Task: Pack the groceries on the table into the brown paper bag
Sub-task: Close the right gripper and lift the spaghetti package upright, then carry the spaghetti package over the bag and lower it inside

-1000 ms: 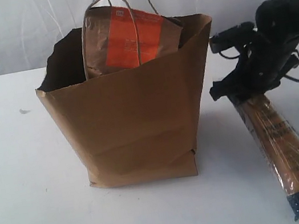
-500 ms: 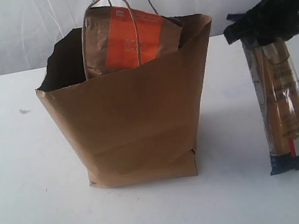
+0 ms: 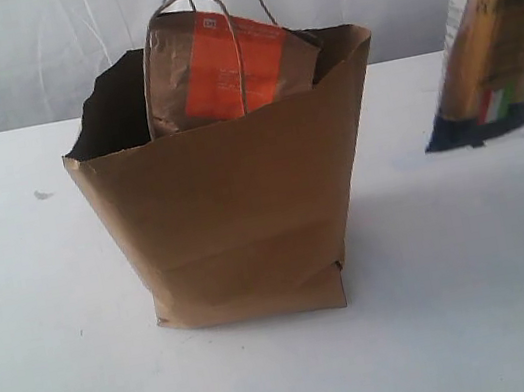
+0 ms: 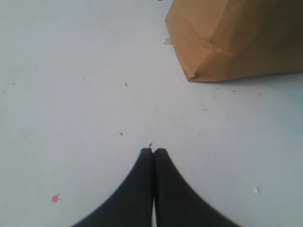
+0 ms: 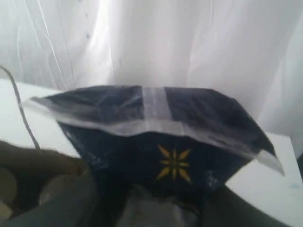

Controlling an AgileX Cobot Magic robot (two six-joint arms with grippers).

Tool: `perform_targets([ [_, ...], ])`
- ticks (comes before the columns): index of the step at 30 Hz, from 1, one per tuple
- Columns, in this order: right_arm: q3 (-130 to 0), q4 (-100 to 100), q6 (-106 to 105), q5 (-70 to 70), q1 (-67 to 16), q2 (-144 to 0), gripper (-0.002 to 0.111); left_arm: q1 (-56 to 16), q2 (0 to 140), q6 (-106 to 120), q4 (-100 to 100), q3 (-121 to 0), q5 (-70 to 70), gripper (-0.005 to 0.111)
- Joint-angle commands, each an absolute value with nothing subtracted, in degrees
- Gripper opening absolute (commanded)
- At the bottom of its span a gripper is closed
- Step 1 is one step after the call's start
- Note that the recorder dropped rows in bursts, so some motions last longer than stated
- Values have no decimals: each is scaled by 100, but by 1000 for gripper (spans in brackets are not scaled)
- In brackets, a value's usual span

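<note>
The left jaws are pressed together and empty over the bare white worktop (image 4: pixel 71 94), near a bottom corner of the brown paper bag (image 4: pixel 246 38). The right jaws, blurred in the wrist view, clamp the long spaghetti packet (image 3: pixel 489 14). It hangs tilted in the air to the right of the bag, dark blue end lowest, clear of the worktop. The brown-orange pouch (image 3: pixel 230 70) stands in the bag, poking above its rim.

brown paper bag (image 3: pixel 234 211) upright, mid-table, mouth open, bit creased at bottom corner, thin loop handle standing up in front of pouch

brown-orange pouch (image 3: pixel 229 65) inside bag, tilted, top poking above rim

spaghetti packet (image 3: pixel 487 34) up in air right of bag, near vertical, dark blue end down, small flag stripe above it, not touching table (image 3: pixel 45 346)

table plain white, few tiny specks
</note>
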State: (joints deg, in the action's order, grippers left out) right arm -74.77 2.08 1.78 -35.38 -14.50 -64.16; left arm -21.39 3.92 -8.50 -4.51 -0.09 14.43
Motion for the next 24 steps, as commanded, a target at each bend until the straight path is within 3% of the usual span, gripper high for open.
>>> perform_targets([
  [1,-7986,92,63,-2617,-1590,-6406,0,-2113,339,-860,-444,0,1463,0],
  [12,-9267,125,-139,-1778,-2705,-7389,0,-2113,339,-860,-444,0,1463,0],
  [24,-9269,112,253,-1816,-3629,-8036,0,-2113,339,-860,-444,0,1463,0],
])
